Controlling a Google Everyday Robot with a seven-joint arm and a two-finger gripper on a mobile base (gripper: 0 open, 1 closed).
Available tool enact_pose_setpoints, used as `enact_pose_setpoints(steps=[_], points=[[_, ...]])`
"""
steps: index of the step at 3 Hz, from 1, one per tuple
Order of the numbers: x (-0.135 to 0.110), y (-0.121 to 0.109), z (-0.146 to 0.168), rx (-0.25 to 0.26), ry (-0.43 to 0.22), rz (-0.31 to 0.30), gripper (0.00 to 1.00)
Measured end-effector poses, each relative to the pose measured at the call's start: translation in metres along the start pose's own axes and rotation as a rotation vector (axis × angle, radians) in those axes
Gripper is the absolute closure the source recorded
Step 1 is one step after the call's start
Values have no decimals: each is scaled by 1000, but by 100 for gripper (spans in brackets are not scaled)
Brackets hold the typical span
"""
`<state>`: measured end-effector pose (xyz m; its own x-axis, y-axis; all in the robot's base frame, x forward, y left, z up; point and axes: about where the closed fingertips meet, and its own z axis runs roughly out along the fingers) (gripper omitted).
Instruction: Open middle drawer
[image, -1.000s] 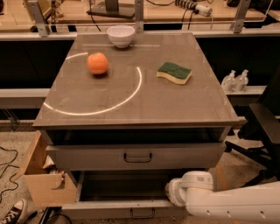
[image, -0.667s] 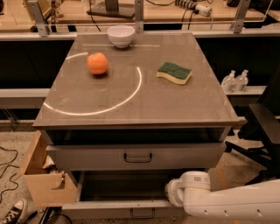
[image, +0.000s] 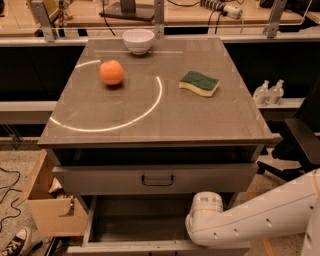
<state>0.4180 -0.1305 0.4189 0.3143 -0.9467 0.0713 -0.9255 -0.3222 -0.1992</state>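
The middle drawer (image: 142, 220) is pulled out toward me below the cabinet top, and its plain grey inside shows. Its low front panel (image: 125, 247) lies at the bottom edge of the camera view. Only the top of its handle shows. My white arm (image: 260, 215) reaches in from the right, and its rounded wrist (image: 206, 220) hangs over the drawer's front right part. The gripper is hidden under the wrist at the bottom edge. The taller-fronted top drawer (image: 100, 179) with the bigger handle (image: 157, 180) stands just above, slightly out.
On the cabinet top (image: 150, 115) are an orange (image: 111, 72), a white bowl (image: 138, 41) and a green-and-yellow sponge (image: 200, 83). A cardboard box (image: 50, 210) and a shoe (image: 15, 242) lie at the left. A black chair (image: 300, 142) stands at the right.
The middle drawer's front has come slightly further out toward me. The wrist has shifted a little left and down with it.
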Motion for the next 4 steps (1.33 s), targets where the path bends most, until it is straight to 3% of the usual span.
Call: enact_pose_setpoints(steps=[1,2,3,4], points=[[-11,31,-8,-139,47,-33,100],[-25,80,-14,-281,31,43,100],[-37,127,-17,-383,-24,163,100],[-44,165,-18,-428,-84,285,83]])
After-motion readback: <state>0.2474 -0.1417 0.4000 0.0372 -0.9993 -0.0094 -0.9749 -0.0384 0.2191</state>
